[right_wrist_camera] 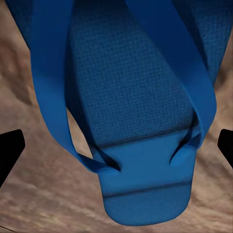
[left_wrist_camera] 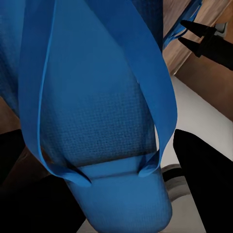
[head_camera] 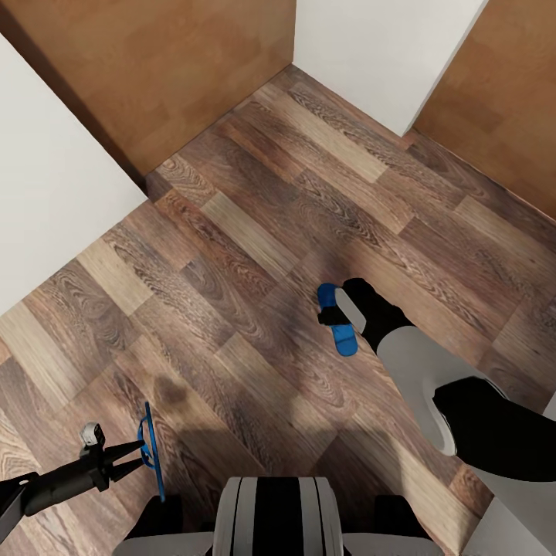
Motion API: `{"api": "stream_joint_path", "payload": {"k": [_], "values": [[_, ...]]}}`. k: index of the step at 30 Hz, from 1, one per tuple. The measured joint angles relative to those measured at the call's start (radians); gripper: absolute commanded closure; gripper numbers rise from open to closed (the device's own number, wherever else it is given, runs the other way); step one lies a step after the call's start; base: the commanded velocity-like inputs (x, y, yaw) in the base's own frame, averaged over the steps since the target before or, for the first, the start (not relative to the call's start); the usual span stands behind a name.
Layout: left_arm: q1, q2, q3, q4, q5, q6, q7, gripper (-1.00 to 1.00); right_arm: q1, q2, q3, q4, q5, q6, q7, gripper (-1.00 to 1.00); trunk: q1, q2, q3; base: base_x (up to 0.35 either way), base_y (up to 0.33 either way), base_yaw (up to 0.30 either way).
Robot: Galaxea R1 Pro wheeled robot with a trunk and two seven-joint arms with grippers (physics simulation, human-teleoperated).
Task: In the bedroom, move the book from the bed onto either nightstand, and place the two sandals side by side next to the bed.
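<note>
Two blue sandals, both carried above wood floor [head_camera: 255, 224]: left gripper [head_camera: 133, 455] clamps one sandal [head_camera: 152, 452] edge-on, lower left of frame; right gripper [head_camera: 340, 313] grips other sandal [head_camera: 338, 323], centre-right, long axis running down-frame, well apart, no bed in sight

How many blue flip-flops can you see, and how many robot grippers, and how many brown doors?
Blue sandals: 2, one at the left gripper, one at the right gripper.
Grippers: 2.
Brown wooden doors: 2, left and right.
Total: 6.
</note>
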Motion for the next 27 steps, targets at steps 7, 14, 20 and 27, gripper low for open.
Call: {"api": "stream_joint_path", "payload": {"k": [7, 14, 20, 27], "values": [[0.000, 0.000, -0.001, 0.000, 0.000, 0.000, 0.000, 1.00, 0.000, 0.000, 0.000, 0.000, 0.000, 0.000, 0.000, -1.00, 0.000, 0.000, 0.000, 0.000, 0.000, 0.000], [0.000, 0.000, -0.001, 0.000, 0.000, 0.000, 0.000, 1.00, 0.000, 0.000, 0.000, 0.000, 0.001, 0.000, 0.001, -1.00, 0.000, 0.000, 0.000, 0.000, 0.000, 0.000], [0.000, 0.000, 0.000, 0.000, 0.000, 0.000, 0.000, 1.00, 0.000, 0.000, 0.000, 0.000, 0.000, 0.000, 0.001, -1.00, 0.000, 0.000, 0.000, 0.000, 0.000, 0.000], [0.000, 0.000, 0.001, 0.000, 0.000, 0.000, 0.001, 1.00, 0.000, 0.000, 0.000, 0.000, 0.000, 0.000, 0.000, -1.00, 0.001, 0.000, -0.008, 0.000, 0.000, 0.000]]}}
